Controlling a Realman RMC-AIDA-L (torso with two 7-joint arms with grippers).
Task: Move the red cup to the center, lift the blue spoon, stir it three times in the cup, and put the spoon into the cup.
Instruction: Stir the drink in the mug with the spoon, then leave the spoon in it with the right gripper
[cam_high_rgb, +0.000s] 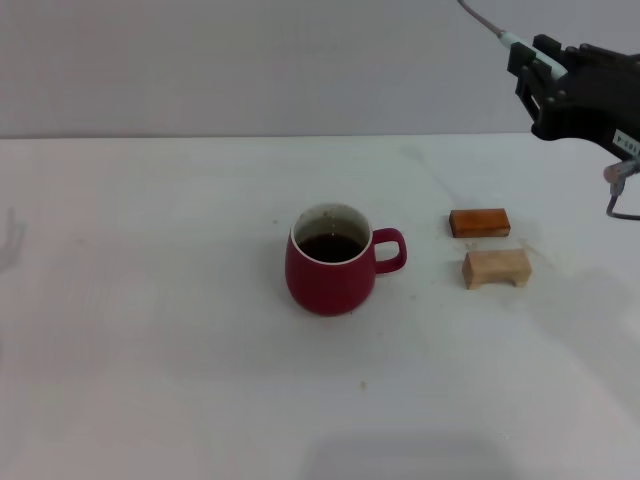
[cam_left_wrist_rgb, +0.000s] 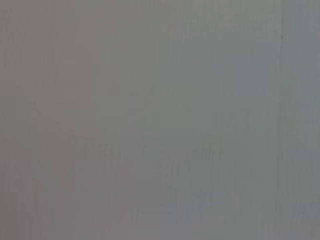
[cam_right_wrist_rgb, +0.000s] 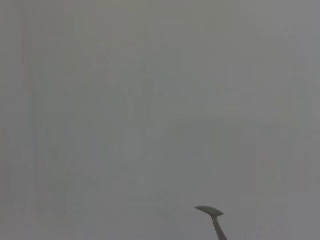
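The red cup (cam_high_rgb: 335, 263) stands upright near the middle of the white table (cam_high_rgb: 150, 300), its handle pointing right and dark liquid inside. High at the back right, well above and right of the cup, my right gripper (cam_high_rgb: 538, 62) is shut on the blue spoon (cam_high_rgb: 512, 39). The pale handle sits in the fingers, and the grey neck slants up and left out of the head view. The spoon's bowl (cam_right_wrist_rgb: 210, 211) shows against a blank grey background in the right wrist view. My left gripper appears in no view; the left wrist view is plain grey.
Two small blocks lie right of the cup: an orange-brown one (cam_high_rgb: 479, 222) and, just in front of it, a pale wooden one (cam_high_rgb: 496, 268). A thin cable (cam_high_rgb: 613, 190) hangs below the right arm at the right edge.
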